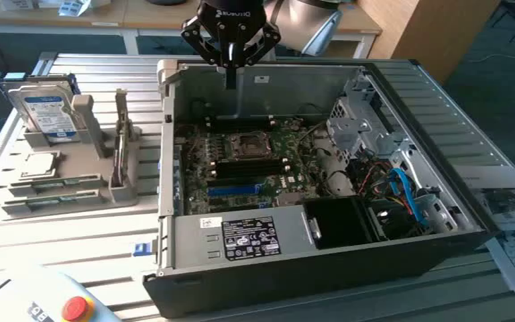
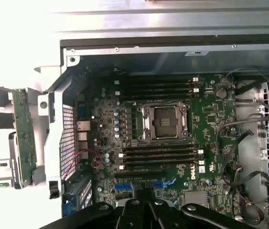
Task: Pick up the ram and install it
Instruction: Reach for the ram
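The ram (image 1: pixel 121 137) is a thin green stick standing on edge in a grey holder (image 1: pixel 92 194), at the exterior view's left of the open computer case (image 1: pixel 329 268). In the wrist view the ram (image 2: pixel 23 138) shows as a thin green stick at the far left edge, outside the case's side wall. My gripper (image 1: pixel 231 75) hangs above the open case, fingers shut together with nothing between them, well apart from the ram. Beneath my gripper (image 2: pixel 141 212) lies the motherboard (image 2: pixel 210 119), with long black memory slots (image 2: pixel 160 157) on both sides of the processor socket (image 2: pixel 165 121).
On the holder also stand a hard drive (image 1: pixel 47 111) with a blue-and-white label and a flat silver processor chip (image 1: pixel 40 164). Cables and a drive cage (image 1: pixel 365 121) fill the case's right side. A red stop button (image 1: pixel 77 307) sits at the front left, papers (image 1: pixel 512 208) at the right.
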Robot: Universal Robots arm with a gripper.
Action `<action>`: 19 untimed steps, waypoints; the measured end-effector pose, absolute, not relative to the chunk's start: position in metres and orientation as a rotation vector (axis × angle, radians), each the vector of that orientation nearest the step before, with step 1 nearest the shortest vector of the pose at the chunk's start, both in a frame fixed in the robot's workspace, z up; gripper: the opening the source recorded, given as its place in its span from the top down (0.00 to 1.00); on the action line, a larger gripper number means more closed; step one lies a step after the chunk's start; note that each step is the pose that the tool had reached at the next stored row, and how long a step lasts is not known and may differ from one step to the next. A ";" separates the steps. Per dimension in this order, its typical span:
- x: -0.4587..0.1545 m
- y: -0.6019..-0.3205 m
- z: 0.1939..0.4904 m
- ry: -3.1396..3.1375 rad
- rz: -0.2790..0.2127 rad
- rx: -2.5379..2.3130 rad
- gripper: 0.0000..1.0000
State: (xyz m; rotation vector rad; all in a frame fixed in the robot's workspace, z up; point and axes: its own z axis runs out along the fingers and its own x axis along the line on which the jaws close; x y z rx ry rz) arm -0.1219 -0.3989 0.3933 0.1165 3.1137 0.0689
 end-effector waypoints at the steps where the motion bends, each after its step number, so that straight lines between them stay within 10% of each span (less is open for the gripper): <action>1: -0.122 -0.399 0.393 3.114 0.069 0.117 0.90; 19: -0.136 -0.399 0.393 3.114 0.069 0.117 0.90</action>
